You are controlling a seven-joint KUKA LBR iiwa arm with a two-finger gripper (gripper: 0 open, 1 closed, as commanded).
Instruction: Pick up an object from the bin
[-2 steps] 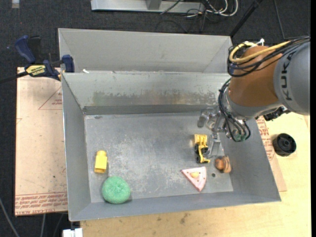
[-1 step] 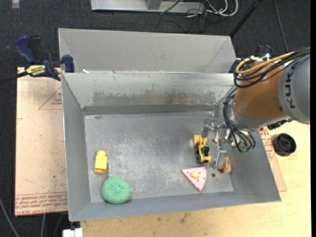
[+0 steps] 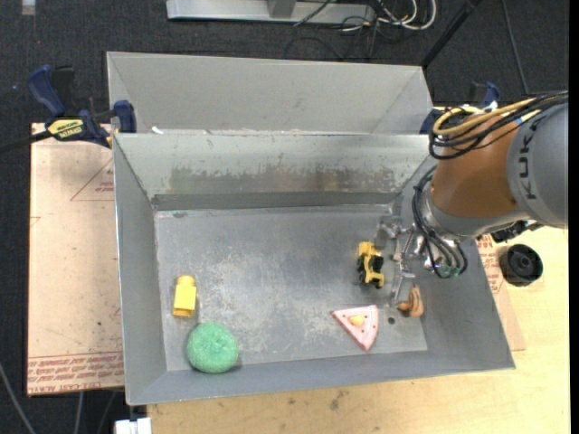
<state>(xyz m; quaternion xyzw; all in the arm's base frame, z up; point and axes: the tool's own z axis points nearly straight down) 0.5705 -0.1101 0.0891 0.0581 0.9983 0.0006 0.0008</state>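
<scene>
Grey bin (image 3: 271, 260), five different things (image 3: 213, 348)

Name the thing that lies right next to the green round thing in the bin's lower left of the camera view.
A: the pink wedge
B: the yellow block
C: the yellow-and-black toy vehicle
B: the yellow block lies just above and slightly left of the green round thing, while the other two lie well over on the right side of the bin.

Arm (image 3: 470, 188) low in the grey bin (image 3: 262, 251), just beside a yellow toy (image 3: 369, 265), possibly a digger.
</scene>
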